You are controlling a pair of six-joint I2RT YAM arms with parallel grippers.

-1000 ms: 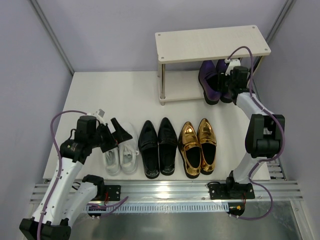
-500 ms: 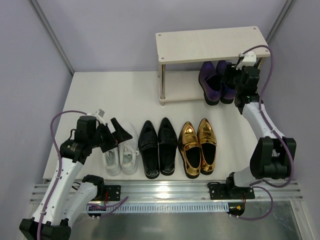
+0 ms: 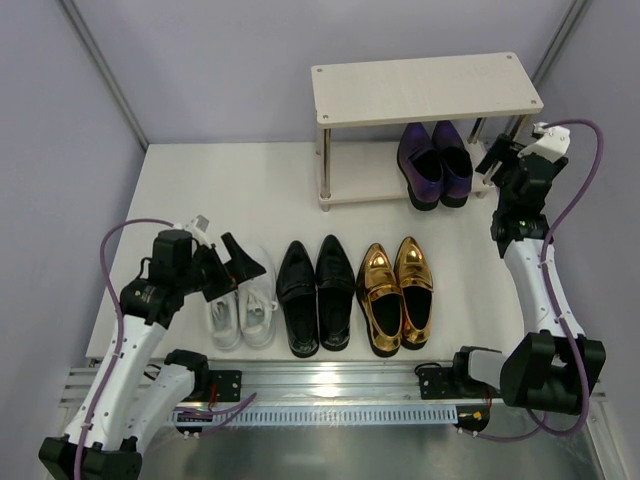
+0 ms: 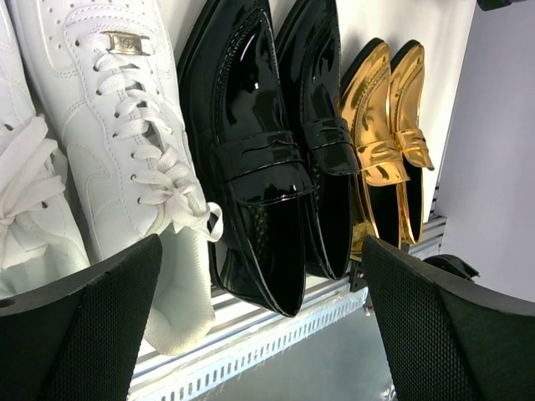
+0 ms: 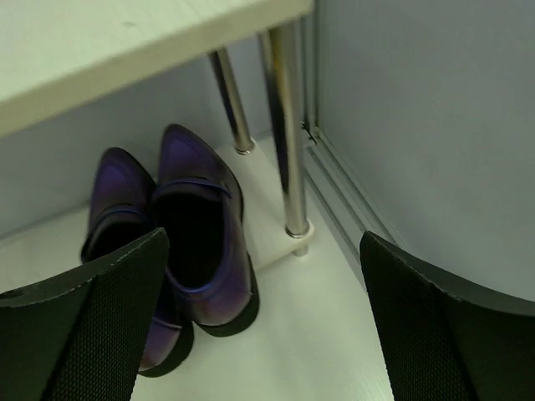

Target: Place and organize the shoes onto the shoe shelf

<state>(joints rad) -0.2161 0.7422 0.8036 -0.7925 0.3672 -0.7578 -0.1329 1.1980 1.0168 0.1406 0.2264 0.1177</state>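
While my right arm rises at 3 o'clock, elbow low near the rail, its gripper [image 3: 497, 158] faces the shelf [image 3: 425, 88], jaws wide and empty, just clear of the purple loafers [image 3: 435, 165] on the lower board's right end. My left arm bends at 8 o'clock. Its gripper [image 3: 232, 270] hovers over the sneakers [image 3: 240, 310], spread wide and holding nothing. Black loafers [image 3: 315, 295] and gold loafers [image 3: 395, 295] line up at 6 o'clock. One sneaker's lace tag [image 4: 125, 42] is unreadable.

pair [image 3: 434, 165] on lower board of shelf [image 3: 425, 88] — three pairs [image 3: 318, 295] before
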